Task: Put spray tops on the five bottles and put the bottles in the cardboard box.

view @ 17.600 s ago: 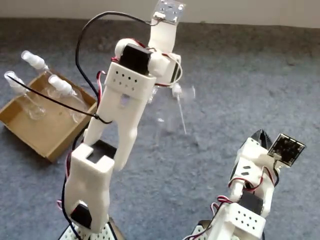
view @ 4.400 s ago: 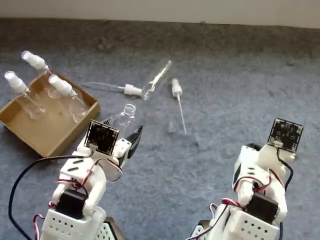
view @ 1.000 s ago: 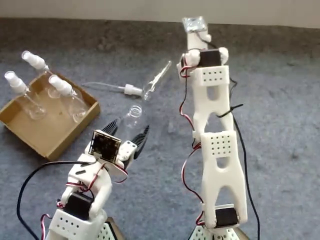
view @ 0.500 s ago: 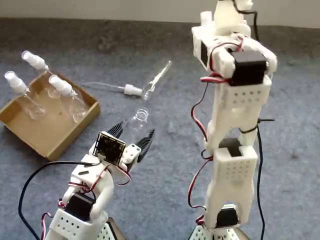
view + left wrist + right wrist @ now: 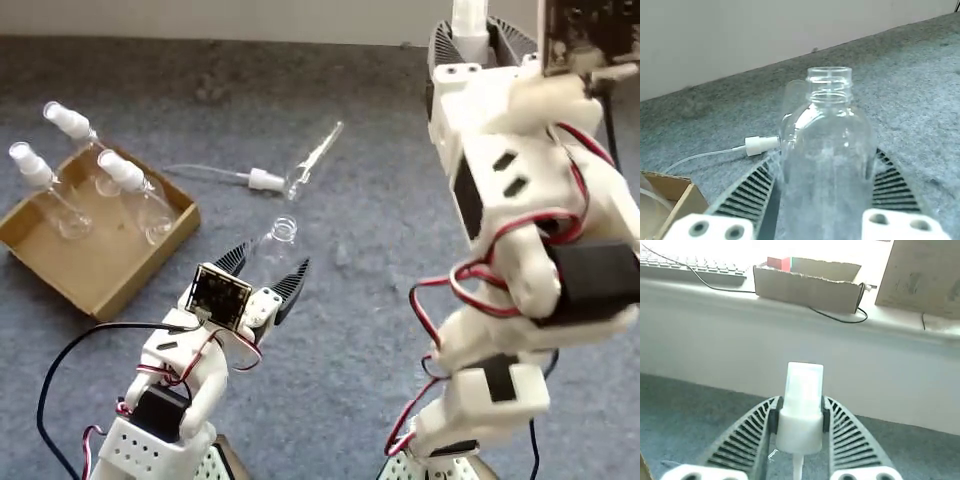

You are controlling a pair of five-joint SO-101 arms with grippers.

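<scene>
The left pincer (image 5: pixel 268 258) sits low over the grey worktop (image 5: pixel 350 330), just beside the near corner of the cardboard box (image 5: pixel 70 285). Its two dark ribbed fingers (image 5: pixel 747 192) are closed on the body of a clear open bottle (image 5: pixel 283 232), one finger on each side. The bottle's uncapped neck points up above the fingers. From the left wrist camera, the open bottle (image 5: pixel 827 160) stands between the fingers with its empty threaded mouth uppermost.

The right arm is raised high above the far side of the worktop. The right pincer (image 5: pixel 472 30) is narrowed onto a white held spray top (image 5: pixel 467 18), well apart from the open bottle below. The right wrist camera shows the held spray top (image 5: pixel 800 415) clamped by its collar between the fingers (image 5: pixel 850 440), nozzle head above them and its thin tube hanging down between them.

Beyond the left pincer, a loose spray top (image 5: pixel 266 180) lies on the worktop with its long tube trailing toward the box. A lying bottle (image 5: pixel 313 157) without a top rests just beside it.

Three capped bottles (image 5: pixel 128 175) stand inside the cardboard box.
</scene>
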